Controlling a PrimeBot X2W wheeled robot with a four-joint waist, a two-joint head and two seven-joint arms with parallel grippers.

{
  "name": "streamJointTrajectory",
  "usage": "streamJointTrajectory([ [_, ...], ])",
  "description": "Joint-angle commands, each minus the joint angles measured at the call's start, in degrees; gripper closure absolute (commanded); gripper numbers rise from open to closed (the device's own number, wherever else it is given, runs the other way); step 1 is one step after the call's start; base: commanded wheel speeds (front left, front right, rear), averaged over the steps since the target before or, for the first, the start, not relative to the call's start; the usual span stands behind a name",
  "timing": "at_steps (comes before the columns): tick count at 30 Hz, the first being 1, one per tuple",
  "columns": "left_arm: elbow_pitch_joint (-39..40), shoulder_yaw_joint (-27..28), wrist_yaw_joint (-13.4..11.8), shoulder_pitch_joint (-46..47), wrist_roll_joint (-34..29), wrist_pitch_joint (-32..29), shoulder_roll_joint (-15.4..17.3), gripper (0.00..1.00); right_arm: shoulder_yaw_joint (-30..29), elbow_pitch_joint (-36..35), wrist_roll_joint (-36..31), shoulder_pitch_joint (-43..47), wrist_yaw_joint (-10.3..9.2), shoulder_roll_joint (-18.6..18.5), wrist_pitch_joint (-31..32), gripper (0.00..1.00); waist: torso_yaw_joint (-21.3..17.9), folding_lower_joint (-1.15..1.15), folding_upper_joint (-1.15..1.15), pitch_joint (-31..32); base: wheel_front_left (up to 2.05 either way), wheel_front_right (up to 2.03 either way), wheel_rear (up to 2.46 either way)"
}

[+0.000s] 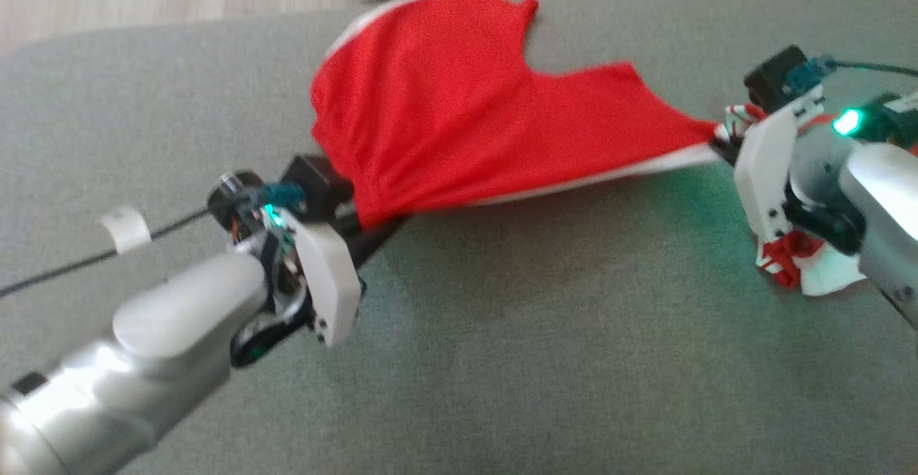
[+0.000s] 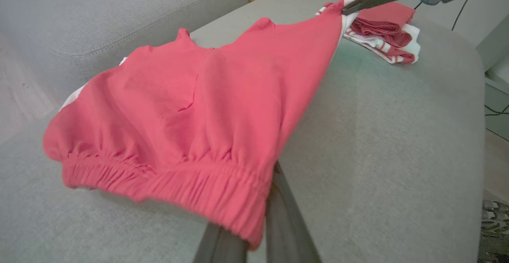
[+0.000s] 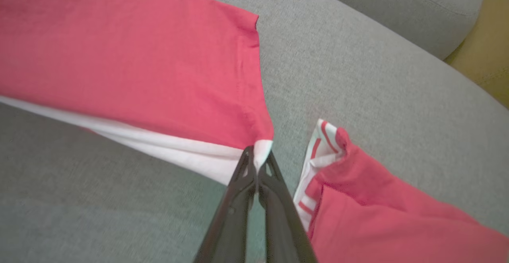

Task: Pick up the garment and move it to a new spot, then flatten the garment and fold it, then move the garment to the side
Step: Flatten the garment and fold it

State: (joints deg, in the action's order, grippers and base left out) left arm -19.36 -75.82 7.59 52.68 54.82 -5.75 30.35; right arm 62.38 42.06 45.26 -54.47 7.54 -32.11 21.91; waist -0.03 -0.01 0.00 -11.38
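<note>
The left hand (image 1: 379, 229) and right hand (image 1: 719, 142) are each clamped shut on a corner of the red shorts (image 1: 445, 116), stretched taut over the grey cushion (image 1: 538, 317): flattening. Next probably calls for lowering both evenly, keeping tension

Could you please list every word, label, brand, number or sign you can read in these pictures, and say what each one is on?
None: no readable text anywhere. The red garment has a white stripe along its side, the folded red and white pile shows stripes only, and the white tape tag on the cable looks blank.
</note>
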Motion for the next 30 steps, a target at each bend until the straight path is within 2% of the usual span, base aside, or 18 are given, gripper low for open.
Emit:
streamJointTrajectory([
  [1, 2.1, 2.5, -0.1, 0.4, -0.5, -0.7, 2.7, 1.0, 1.4, -3.0, 3.0, 1.6, -0.05, -3.8, 2.0, 1.0, -0.1, 0.01, 0.0, 2.7, 0.0, 0.0, 0.0],
  [2, 2.1, 2.5, -0.1, 0.4, -0.5, -0.7, 2.7, 1.0, 1.4, -3.0, 3.0, 1.6, -0.05, -3.8, 2.0, 1.0, -0.1, 0.01, 0.0, 2.7, 0.0, 0.0, 0.0],
  [13, 9.7, 2.5, -0.1, -11.1, 0.7, -4.5, 4.7, 1.0, 6.1, -14.6, 15.2, 9.1, -0.05, -13.0, 11.3, 1.0, -0.3, 0.01, 0.0, 10.3, 0.0, 0.0, 0.0],
  [16, 11.6, 2.5, -0.2, -12.8, 1.4, -4.1, 5.2, 1.0, 5.7, -18.1, 16.9, 10.4, -0.05, -15.5, 13.0, 1.0, -0.1, 0.01, 0.0, 10.8, 0.0, 0.0, 0.0],
  [20, 13.3, 3.7, -2.0, -13.3, 2.2, -3.2, 5.6, 1.0, 3.6, -21.8, 18.1, 11.3, -0.05, -17.6, 12.8, 1.0, 0.8, 0.01, 0.0, 10.2, 0.0, 0.0, 0.0],
  [24, 12.5, 5.8, -5.0, -12.2, 1.9, -1.6, 5.1, 1.0, 0.6, -22.8, 15.8, 10.2, -0.05, -17.7, 10.0, 1.0, 2.0, 0.01, 0.0, 8.3, 0.0, 0.0, 0.0],
  [30, 8.3, 9.7, -9.5, -10.3, 3.4, 0.4, 2.0, 1.0, -5.3, -20.0, 11.4, 6.2, -0.05, -13.9, 2.8, 1.0, 4.3, 0.01, 0.0, 4.3, 0.0, 0.0, 0.0],
])
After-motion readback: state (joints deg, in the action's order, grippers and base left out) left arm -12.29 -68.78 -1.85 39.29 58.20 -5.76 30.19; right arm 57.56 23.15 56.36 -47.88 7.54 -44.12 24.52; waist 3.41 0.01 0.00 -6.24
